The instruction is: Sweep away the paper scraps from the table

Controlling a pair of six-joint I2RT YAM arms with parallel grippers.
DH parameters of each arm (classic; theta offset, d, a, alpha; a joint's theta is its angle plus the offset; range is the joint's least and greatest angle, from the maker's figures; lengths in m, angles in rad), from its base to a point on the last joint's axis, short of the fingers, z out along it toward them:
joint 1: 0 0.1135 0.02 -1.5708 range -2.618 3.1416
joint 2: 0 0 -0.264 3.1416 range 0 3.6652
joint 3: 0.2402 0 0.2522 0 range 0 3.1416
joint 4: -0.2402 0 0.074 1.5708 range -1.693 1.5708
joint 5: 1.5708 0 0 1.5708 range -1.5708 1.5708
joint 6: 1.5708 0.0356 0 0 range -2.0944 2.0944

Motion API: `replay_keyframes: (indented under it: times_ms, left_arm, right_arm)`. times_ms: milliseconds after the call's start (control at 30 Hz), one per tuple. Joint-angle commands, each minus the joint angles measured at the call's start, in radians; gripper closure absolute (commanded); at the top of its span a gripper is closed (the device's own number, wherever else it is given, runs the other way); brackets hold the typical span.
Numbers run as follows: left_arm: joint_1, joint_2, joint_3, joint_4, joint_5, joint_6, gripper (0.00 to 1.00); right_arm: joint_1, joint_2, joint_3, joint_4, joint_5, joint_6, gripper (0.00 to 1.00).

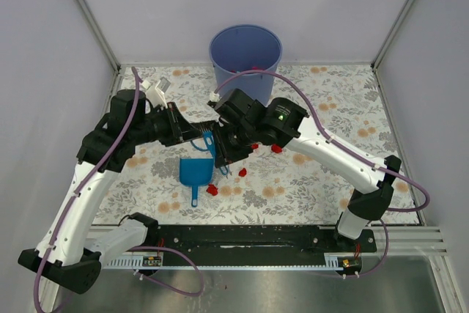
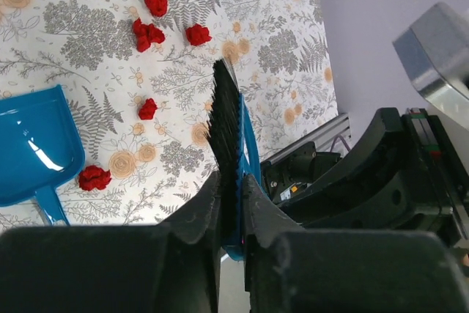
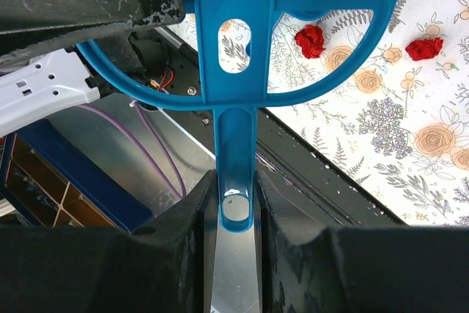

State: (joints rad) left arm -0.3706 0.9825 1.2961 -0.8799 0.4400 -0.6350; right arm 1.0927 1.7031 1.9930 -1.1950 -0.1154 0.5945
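Jointly, the brush [image 1: 210, 141] is gripped by both hands above the middle of the bench [image 1: 352, 108].

The left hand [image 2: 233, 190] is pressed together on the brush's bristled head, and the right hand [image 3: 236, 194] is pinched on the handle end. A handover is judged likely, so that one hand is freed for the dustpan [image 1: 196, 172], which is laid flat just beneath with its mouth toward the far edge. The paper scraps [image 2: 146, 33] are scattered about the bench's middle, beside the dustpan. Open room is left toward the right and near edges for sweeping strokes. The far edge is taken up by the bin [image 1: 245, 53].
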Motion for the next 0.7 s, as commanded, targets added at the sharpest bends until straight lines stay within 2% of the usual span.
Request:
replay_keyframes:
  times_ms: [0,100,133,167,233,267,367,500,567,667]
  left_arm:
    - [0.002,-0.001,0.04,0.045,-0.021,0.006,0.98]
    - [0.002,-0.004,0.043,0.047,-0.017,-0.002,1.0]
    - [0.002,-0.005,0.046,0.045,-0.017,-0.006,1.0]
    - [0.002,-0.007,0.049,0.045,-0.018,-0.011,1.0]
    - [0.002,-0.011,0.057,0.045,-0.027,-0.025,1.0]
    - [0.002,-0.013,0.065,0.045,-0.03,-0.034,1.0]
    - [0.002,-0.024,0.084,0.059,-0.044,-0.075,1.0]
    - [0.002,-0.047,0.098,0.107,-0.063,-0.152,1.0]
    - [0.002,-0.062,0.103,0.136,-0.084,-0.204,1.0]
    - [0.004,-0.097,0.086,0.208,-0.113,-0.281,1.0]
  right_arm:
    - [0.01,-0.005,0.046,0.035,-0.006,-0.027,0.9]
    - [0.01,-0.011,0.052,0.048,0.02,-0.024,0.89]
    - [0.01,-0.013,0.053,0.052,0.026,-0.018,0.85]
    - [0.01,-0.008,0.062,0.051,0.026,-0.016,0.77]
    - [0.01,-0.005,0.087,0.048,0.039,0.001,0.43]
    - [0.01,-0.006,0.095,0.051,0.055,0.01,0.33]
    - [0.009,-0.031,0.092,0.086,0.098,0.071,0.17]
    - [0.001,-0.121,0.006,0.224,0.134,0.189,0.16]
    - [-0.011,-0.198,-0.093,0.326,0.16,0.282,0.17]
    - [-0.02,-0.363,-0.306,0.579,0.229,0.454,0.2]
